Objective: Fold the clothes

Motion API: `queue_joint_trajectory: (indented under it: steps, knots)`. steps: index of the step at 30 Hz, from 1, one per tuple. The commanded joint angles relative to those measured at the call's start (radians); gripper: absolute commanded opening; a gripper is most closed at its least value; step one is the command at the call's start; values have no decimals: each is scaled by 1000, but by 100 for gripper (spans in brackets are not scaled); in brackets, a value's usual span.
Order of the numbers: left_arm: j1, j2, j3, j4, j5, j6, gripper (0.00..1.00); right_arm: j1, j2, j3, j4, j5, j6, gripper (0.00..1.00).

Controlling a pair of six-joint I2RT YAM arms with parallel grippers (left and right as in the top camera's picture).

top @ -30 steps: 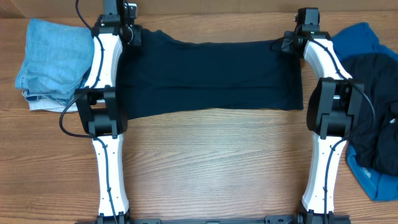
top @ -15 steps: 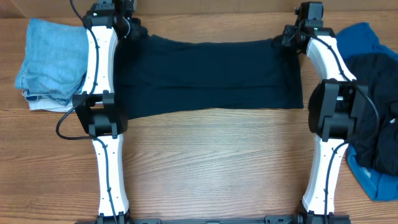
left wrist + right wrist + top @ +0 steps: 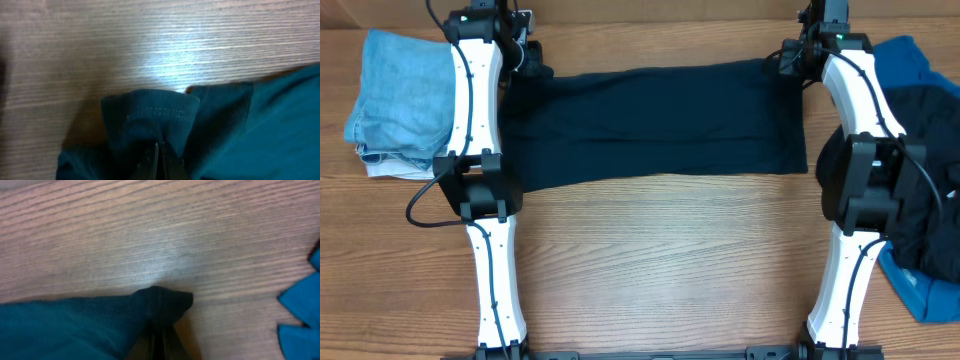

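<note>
The navy shirt (image 3: 650,125) lies across the far half of the table (image 3: 660,270) with its far edge lifted, a wide dark band running from 9 to 3 o'clock. Its near edge is fairly straight and its far edge is pulled taut between the two arms.

The left gripper (image 3: 525,62) sits at the shirt's 10 o'clock corner. Its jaws are pinched tight on the fabric. In the left wrist view a stitched hem (image 3: 157,112) bunches up just beyond the fingertips, with bare wood past it toward 12 o'clock.

The right gripper (image 3: 788,62) sits at the shirt's 2 o'clock corner, and its jaws are likewise clamped narrow on the cloth. In the right wrist view a small dark peak of fabric pokes out from between the fingers, and the rest of the shirt trails off toward 9 o'clock.

Both arms reach from the near edge at 6 o'clock to the far side, one along each short end of the shirt.

At the table's 3 o'clock edge a blue shirt (image 3: 900,60) lies crumpled with a black shirt (image 3: 920,150) heaped on top of it, beside the right arm. At 9 o'clock a pale pile (image 3: 400,100) of folded light-blue cloth rests just outside the left arm.
</note>
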Motion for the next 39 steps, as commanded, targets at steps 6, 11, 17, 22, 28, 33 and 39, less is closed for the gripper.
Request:
queue_joint_trajectory:
  steps: [6,11,17,22,28,33,39]
  knots:
    - [53,-54,84,-112,65,-30,4,-5,-111,26,-127,-3,-19,4]
    - [60,-83,84,-179,106,-37,4,-7,-119,26,-229,-4,-19,4]
    - [58,-83,84,-286,106,-69,4,-9,-119,26,-375,-3,-19,4]
    - [57,-83,79,-353,102,-106,4,-9,-119,26,-475,-4,-19,4]
    - [42,-84,79,-353,102,-150,4,-9,-119,26,-586,-39,-19,4]
    - [12,-104,79,-353,103,-150,4,-9,-133,26,-598,-65,-19,4]
    - [-16,-216,66,-353,70,-160,4,-9,-178,26,-601,-72,-18,4]
